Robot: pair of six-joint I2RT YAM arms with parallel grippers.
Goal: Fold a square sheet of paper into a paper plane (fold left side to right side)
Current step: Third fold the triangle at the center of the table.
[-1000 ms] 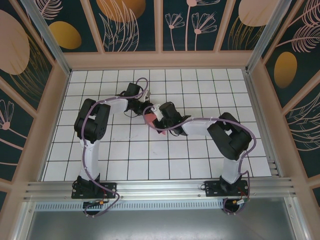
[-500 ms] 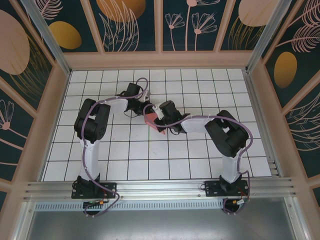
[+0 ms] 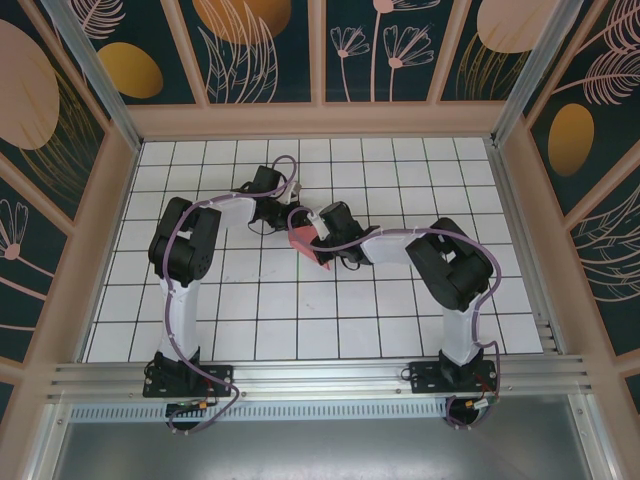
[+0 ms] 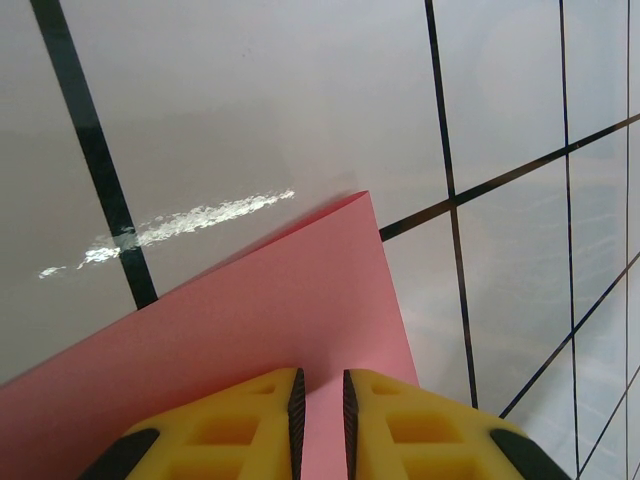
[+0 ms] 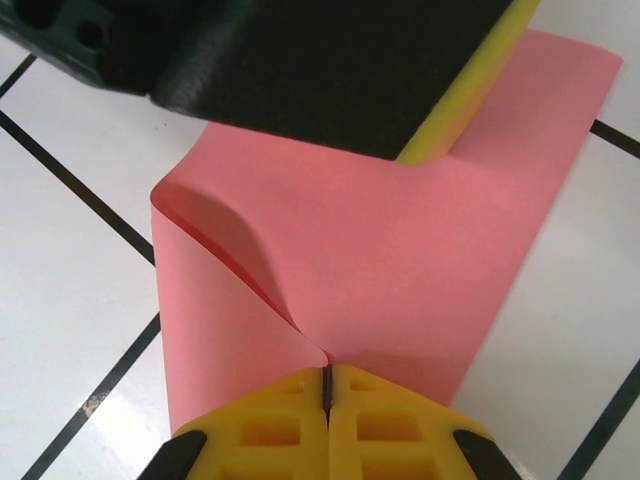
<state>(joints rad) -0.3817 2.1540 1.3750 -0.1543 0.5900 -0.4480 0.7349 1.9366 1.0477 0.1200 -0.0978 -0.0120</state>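
The square sheet of paper [image 3: 304,244] is salmon pink and lies mid-table between both grippers. My right gripper [image 5: 327,378] is shut on a lifted edge of the sheet [image 5: 400,260]; the flap curls up from the left and over towards the jaws. My left gripper [image 4: 320,385] rests on the flat part of the paper [image 4: 280,310]; its jaws stand a narrow gap apart with nothing between them. One of its yellow fingers [image 5: 470,100] presses the sheet in the right wrist view. From above, the left gripper [image 3: 292,224] and right gripper [image 3: 318,250] nearly meet over the sheet.
The white grid table [image 3: 300,320] is walled in by a wooden frame [image 3: 320,120] on three sides. An aluminium rail [image 3: 320,375] with the arm bases runs along the near edge. Both arms crowd the middle.
The right arm has shifted a little left and towards the back, carrying the held edge of the paper over the sheet. The left arm has stayed still.
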